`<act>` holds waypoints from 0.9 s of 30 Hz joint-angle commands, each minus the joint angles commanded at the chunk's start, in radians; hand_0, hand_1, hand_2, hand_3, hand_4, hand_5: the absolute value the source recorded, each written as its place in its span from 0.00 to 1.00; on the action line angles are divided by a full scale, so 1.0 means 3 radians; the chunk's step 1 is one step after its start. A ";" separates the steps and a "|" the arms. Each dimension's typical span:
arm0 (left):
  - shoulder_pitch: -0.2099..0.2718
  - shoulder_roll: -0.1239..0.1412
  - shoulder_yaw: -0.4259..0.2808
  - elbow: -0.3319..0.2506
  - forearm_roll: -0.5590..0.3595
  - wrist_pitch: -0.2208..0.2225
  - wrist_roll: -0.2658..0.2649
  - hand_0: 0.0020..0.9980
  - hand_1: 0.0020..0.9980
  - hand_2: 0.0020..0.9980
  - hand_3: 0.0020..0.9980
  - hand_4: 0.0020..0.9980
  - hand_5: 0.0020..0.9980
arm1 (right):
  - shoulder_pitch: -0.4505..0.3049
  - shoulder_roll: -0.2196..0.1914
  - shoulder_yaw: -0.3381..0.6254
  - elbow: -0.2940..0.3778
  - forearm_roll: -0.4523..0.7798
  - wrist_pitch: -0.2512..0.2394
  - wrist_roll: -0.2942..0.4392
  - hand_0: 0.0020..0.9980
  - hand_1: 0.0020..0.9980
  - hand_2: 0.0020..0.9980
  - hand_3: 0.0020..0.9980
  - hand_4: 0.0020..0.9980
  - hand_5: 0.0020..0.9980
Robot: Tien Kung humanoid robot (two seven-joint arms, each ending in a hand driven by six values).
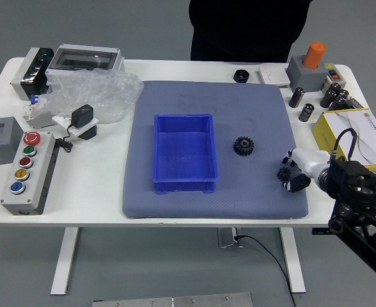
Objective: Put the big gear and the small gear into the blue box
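Observation:
From the right, my right hand [291,169] reaches in over the mat's right edge, its fingers and thumb apart. The small black gear [284,174] is at the opening between them; whether they touch it cannot be told. The larger black gear [243,146] lies on the grey-blue mat, between the blue box and my right hand. Left of it stands the blue box [185,187], with nothing visible inside. My left hand is out of view.
A yellow-edged box [360,135], black cylinders [306,112] and a grey block with an orange cylinder [314,55] are at right. Plastic wrap [105,93] and a button panel [29,173] are at left. A person in black stands at the far side.

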 joint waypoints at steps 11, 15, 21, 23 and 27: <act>0.0000 -0.0003 0.0003 0.0000 -0.0006 0.0000 0.0001 0.83 0.79 0.80 0.84 0.63 0.25 | 0.0004 0.0040 -0.0001 -0.0030 -0.0030 -0.0003 -0.0010 0.69 0.62 0.70 0.70 0.74 0.26; -0.0001 -0.0003 0.0003 0.0000 -0.0005 0.0000 0.0001 0.83 0.79 0.80 0.84 0.63 0.25 | 0.0001 0.0052 -0.0002 -0.0039 -0.0044 -0.0008 -0.0010 0.69 0.62 0.70 0.70 0.74 0.26; 0.0003 -0.0004 0.0003 0.0000 -0.0003 0.0000 0.0002 0.83 0.79 0.80 0.84 0.63 0.25 | -0.0009 0.0069 0.0001 -0.0058 -0.0071 -0.0026 -0.0002 0.66 0.59 0.67 0.67 0.73 0.27; 0.0004 -0.0005 0.0003 0.0000 -0.0002 -0.0001 0.0002 0.83 0.79 0.80 0.84 0.63 0.25 | -0.0013 0.0074 0.0002 -0.0065 -0.0080 -0.0034 0.0001 0.64 0.56 0.63 0.66 0.72 0.28; 0.0005 -0.0006 0.0001 0.0000 0.0003 -0.0002 0.0002 0.83 0.79 0.80 0.84 0.63 0.25 | -0.0017 0.0083 0.0004 -0.0074 -0.0096 -0.0047 0.0009 0.64 0.56 0.63 0.66 0.72 0.28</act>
